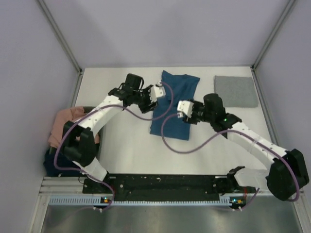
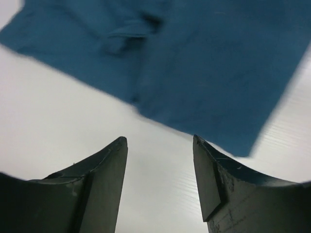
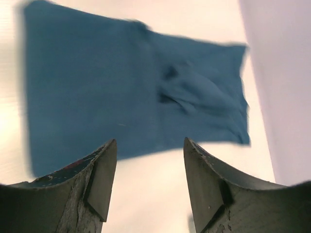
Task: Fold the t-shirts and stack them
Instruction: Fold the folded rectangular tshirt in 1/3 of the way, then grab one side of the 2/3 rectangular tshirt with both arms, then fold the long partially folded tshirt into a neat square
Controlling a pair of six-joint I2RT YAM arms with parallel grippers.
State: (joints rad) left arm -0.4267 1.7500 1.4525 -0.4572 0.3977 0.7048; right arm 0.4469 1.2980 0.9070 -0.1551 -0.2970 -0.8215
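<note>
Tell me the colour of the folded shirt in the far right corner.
Grey shirt, clearest in the top external view.

Premises: robotics lab test cell. Evidence: lilac panel walls (image 1: 170, 29) in metal framing (image 1: 60, 34), white tabletop (image 1: 126, 150), aluminium mounting rail (image 1: 146, 200) at near edge.

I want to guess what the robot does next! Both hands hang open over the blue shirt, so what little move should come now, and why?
Probably lower the left hand and right hand onto one end of the teal-blue shirt and pinch it. Both hands are open and hold nothing, and the shirt lies as a long strip, not yet as compact as the folded grey shirt.
</note>
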